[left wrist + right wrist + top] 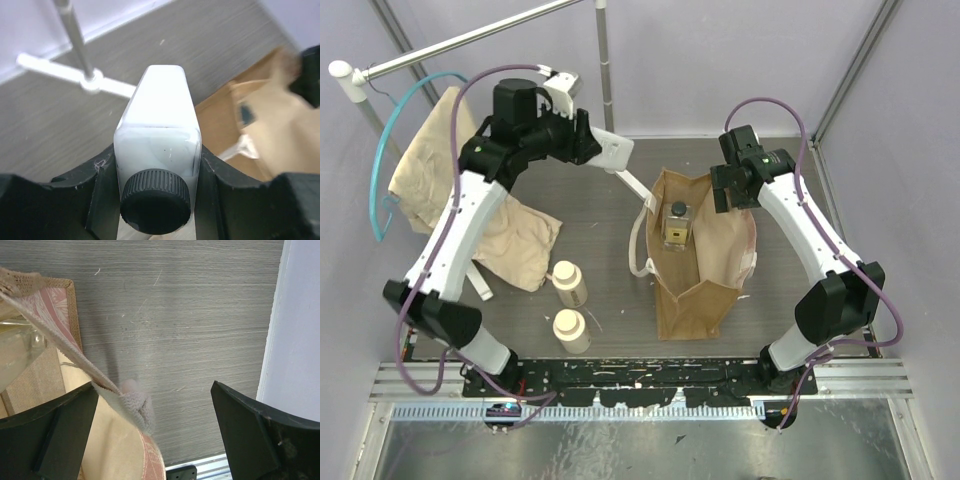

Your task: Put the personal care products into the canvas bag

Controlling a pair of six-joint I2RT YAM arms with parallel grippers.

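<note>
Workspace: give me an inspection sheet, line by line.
Surface: grey table, scuffed.
Job's things: bag upright, open; dark-capped bottle inside; near cream bottle and far cream bottle on the table left of it.
Clutter: beige cloth, far left.
Grippers: left gripper shut on a white bottle; right gripper open at the bag's strap.
Cables: purple cables along both arms.
Surroundings: rack, pale walls.

Grey wood-grain table (592, 214) enclosed by pale lilac walls (720, 50).
</note>
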